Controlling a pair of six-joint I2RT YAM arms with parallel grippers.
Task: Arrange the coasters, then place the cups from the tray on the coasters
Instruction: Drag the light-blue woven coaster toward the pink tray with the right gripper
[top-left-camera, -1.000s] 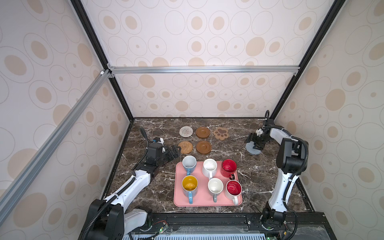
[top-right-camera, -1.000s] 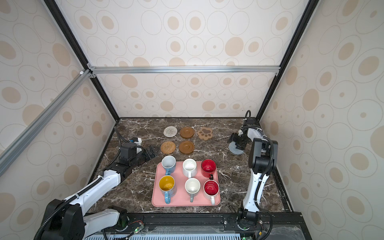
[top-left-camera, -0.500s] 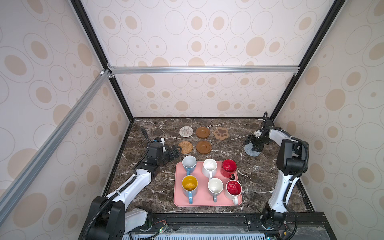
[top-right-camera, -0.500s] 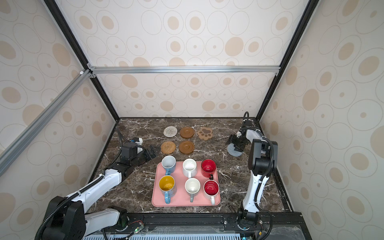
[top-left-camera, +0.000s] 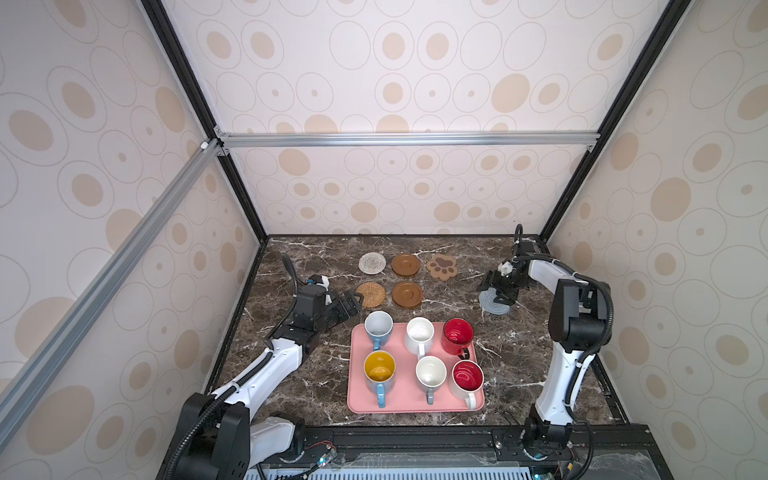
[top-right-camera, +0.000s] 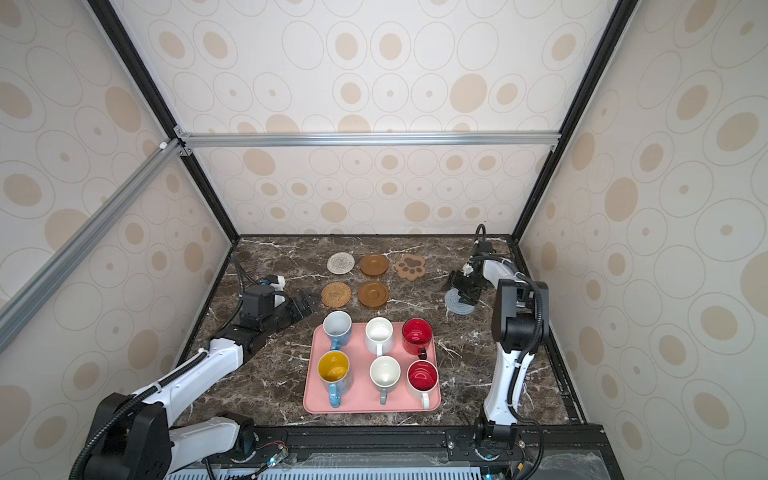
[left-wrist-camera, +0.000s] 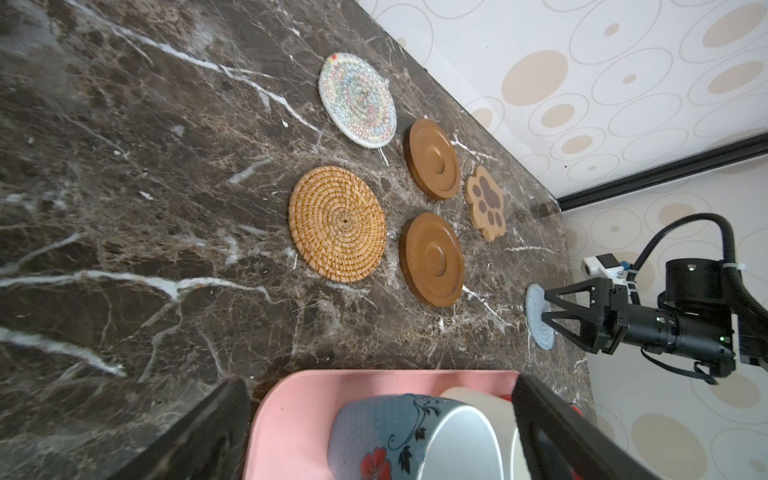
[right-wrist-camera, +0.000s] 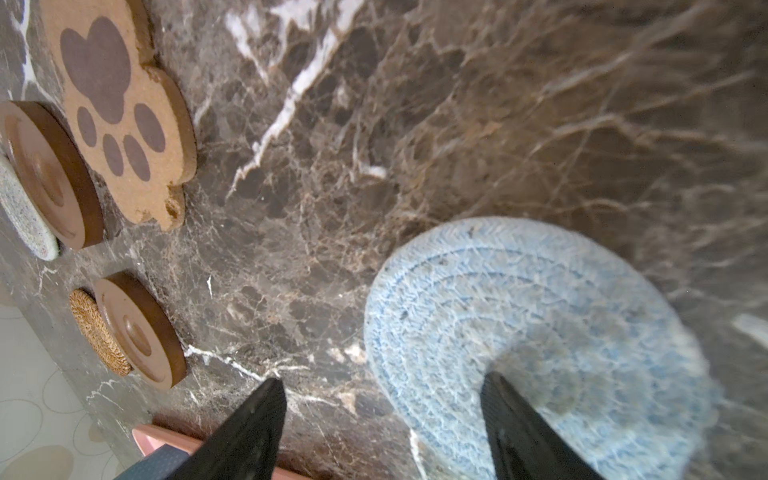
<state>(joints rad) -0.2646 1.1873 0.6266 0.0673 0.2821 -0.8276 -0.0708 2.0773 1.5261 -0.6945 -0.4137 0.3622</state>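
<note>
Five coasters lie in two rows at the back: grey-white woven (top-left-camera: 372, 263), brown disc (top-left-camera: 406, 264), paw-shaped (top-left-camera: 441, 267), tan rattan (top-left-camera: 370, 294) and a second brown disc (top-left-camera: 407, 294). The pale blue coaster (top-left-camera: 492, 306) lies apart on the right. My right gripper (top-left-camera: 496, 293) is open above it, one fingertip (right-wrist-camera: 511, 415) down on the mat, the other over bare marble. The pink tray (top-left-camera: 357, 399) holds several cups, upright. My left gripper (top-left-camera: 353, 301) is open and empty between the rattan coaster and the blue cup with white inside (top-left-camera: 378, 326), which shows at the bottom edge of the left wrist view (left-wrist-camera: 415, 436).
The marble table (top-left-camera: 299, 374) is boxed in by patterned walls with black posts at the back corners. Bare marble lies between the paw coaster and the blue coaster, and on either side of the tray. The right arm's upright link (top-left-camera: 573, 324) stands beside the tray.
My right gripper has moved a little left and toward the front, and the pale blue coaster has slid along under its fingertip. The left arm has barely moved.
</note>
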